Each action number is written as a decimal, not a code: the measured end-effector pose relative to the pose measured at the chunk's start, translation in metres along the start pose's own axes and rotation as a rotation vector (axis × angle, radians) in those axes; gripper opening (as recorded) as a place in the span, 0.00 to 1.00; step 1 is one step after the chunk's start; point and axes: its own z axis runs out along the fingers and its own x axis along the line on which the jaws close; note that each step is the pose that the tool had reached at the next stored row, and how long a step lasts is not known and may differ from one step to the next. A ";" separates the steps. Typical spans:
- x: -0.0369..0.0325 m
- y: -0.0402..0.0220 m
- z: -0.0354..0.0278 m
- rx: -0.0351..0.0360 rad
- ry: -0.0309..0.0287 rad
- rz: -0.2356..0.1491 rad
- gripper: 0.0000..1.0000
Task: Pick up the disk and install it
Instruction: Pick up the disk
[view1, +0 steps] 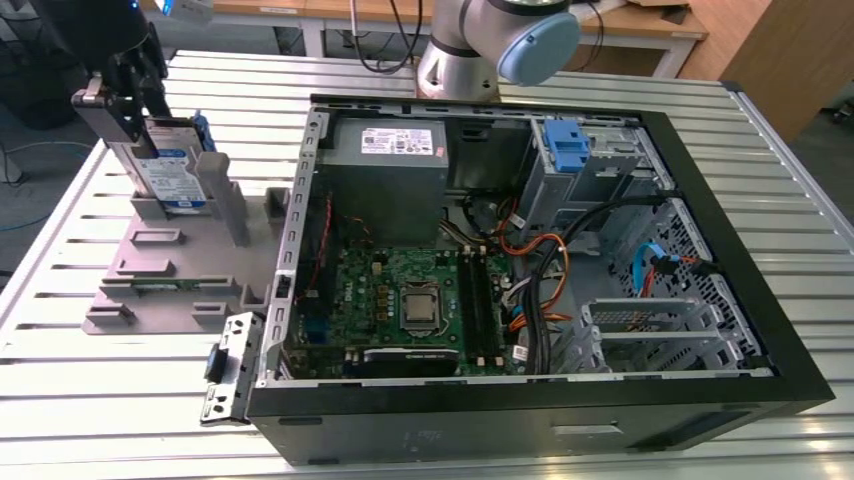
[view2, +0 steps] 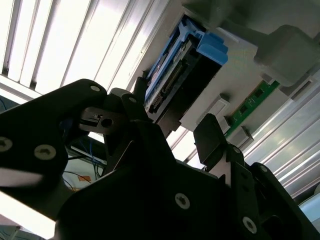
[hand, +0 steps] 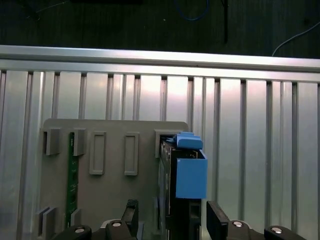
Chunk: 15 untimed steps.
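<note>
while hovering at the exterior view's left, straddles the disk (view1: 171, 178) with gripper (view1: 127, 115) fingers (hand: 214, 222) spread, one each side, not visibly pinching. holds that disk on edge in the grey fixture's (view1: 160, 270) slot, likely so both flat faces are reachable. further right, lies open on its side as the case (view1: 534, 400), blue bracket (view1: 567, 145) in its bay facing up, seemingly for access from above.

Silver disk (view1: 171, 178), white-and-blue label on its face, framed by a blue plastic carrier (hand: 190, 176). Stands upright on its edge in a slot of the grey holder (view1: 158, 268), at the exterior view's left, outside the computer case (view1: 507, 405). Appears edge-on in both wrist views, connector end visible in the second.
</note>
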 end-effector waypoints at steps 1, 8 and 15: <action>0.0000 0.0000 0.0000 0.0000 0.0000 0.000 0.65; 0.0000 0.0000 0.0001 0.0000 0.0000 0.000 0.50; -0.0025 -0.0001 0.0004 0.0002 -0.0003 0.000 0.50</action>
